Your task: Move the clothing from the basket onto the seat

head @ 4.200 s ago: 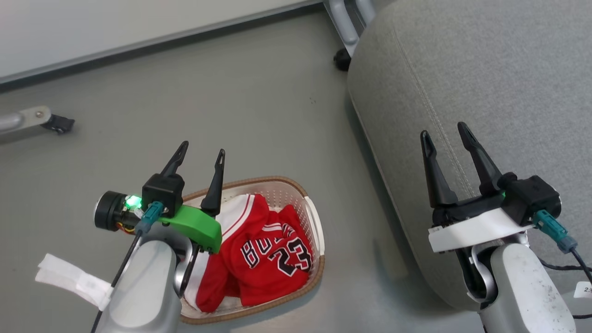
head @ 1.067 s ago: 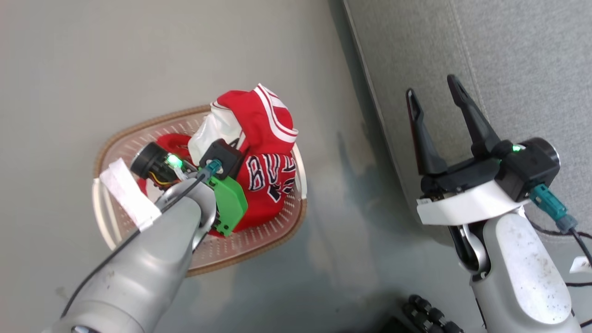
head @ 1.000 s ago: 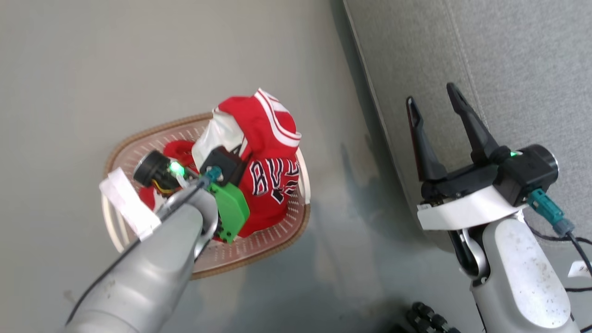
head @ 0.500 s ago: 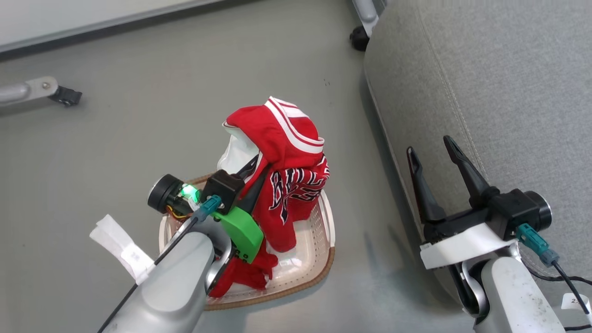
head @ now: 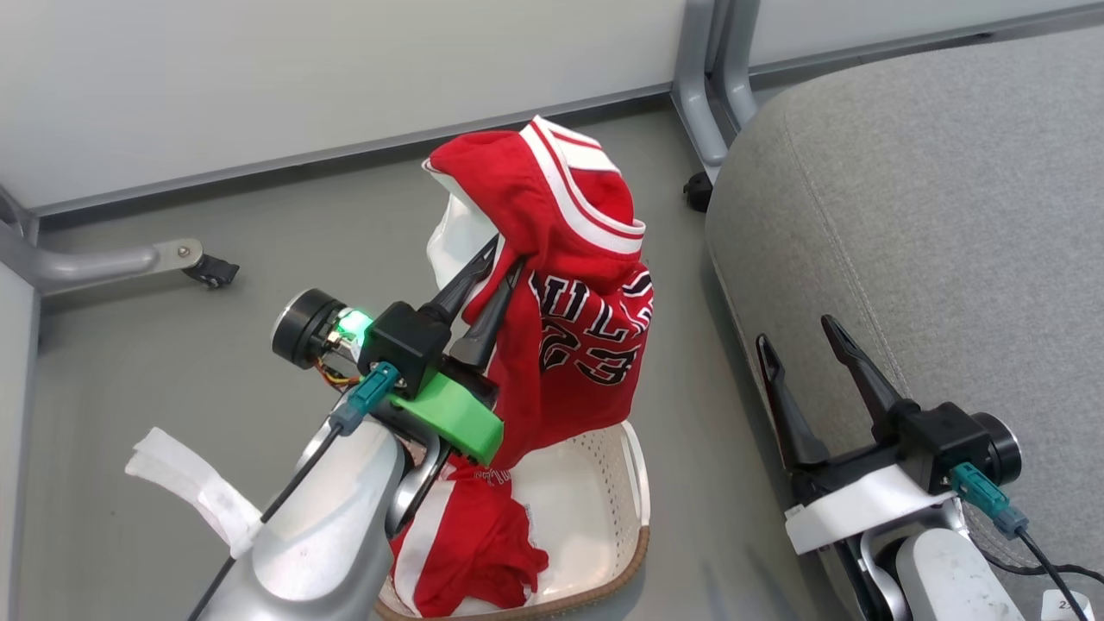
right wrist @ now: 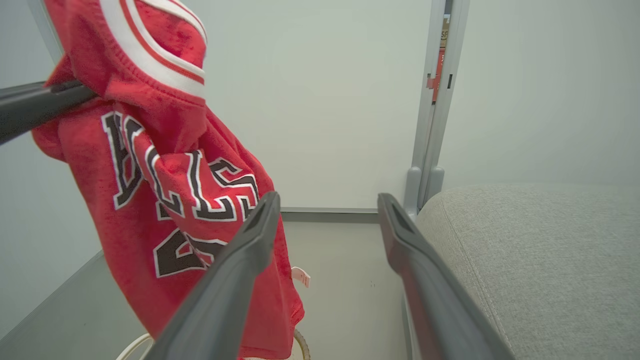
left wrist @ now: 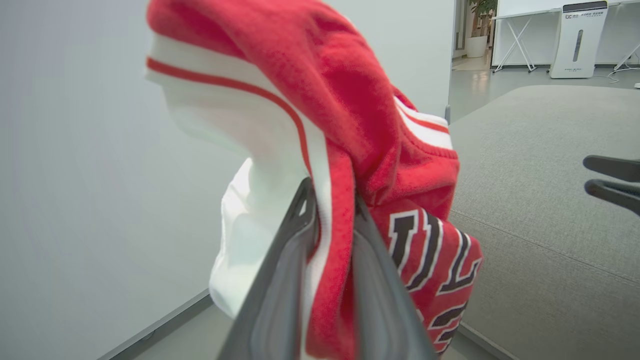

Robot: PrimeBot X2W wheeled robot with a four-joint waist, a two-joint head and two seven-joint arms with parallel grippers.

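Grey floor (head: 172, 362) runs beneath us to a pale wall. Our left gripper (head: 504, 263) is clamped on the red jersey (head: 586, 345), which hangs over the basket (head: 604, 448). The striped red piece (head: 474, 552) lies inside it. Our right gripper (head: 795, 331) stands spread and empty beside the seat (head: 931, 216).

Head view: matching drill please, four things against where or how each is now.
1 jersey
2 striped red garment
3 right gripper
4 left gripper

A open, by the seat
B lying in the basket
C hanging above the basket
D shut on the jersey

Pairs: 1-C, 2-B, 3-A, 4-D
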